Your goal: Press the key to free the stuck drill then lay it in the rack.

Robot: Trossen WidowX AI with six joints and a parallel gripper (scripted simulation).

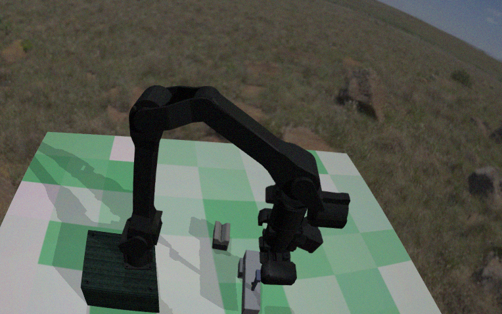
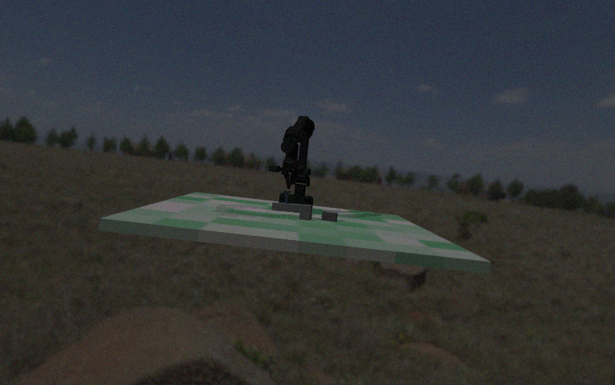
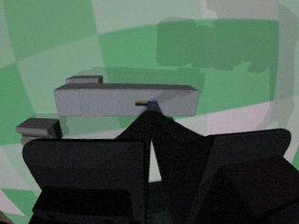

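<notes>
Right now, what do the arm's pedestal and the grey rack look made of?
Pedestal: dark green block with fine horizontal streaks, perhaps painted wood or brushed metal; matte. Rack: plain grey with a V groove, no grain or shine, possibly plastic or cast metal; the look leaves it open.

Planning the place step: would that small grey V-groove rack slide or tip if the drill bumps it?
Likely slides before it tips: the rack looks low and squat and rests loose on the checkered table. Its V-groove should cradle a round drill. It looks rigid; weight can't be judged. The shut tool hovers beside the grey block.
</notes>
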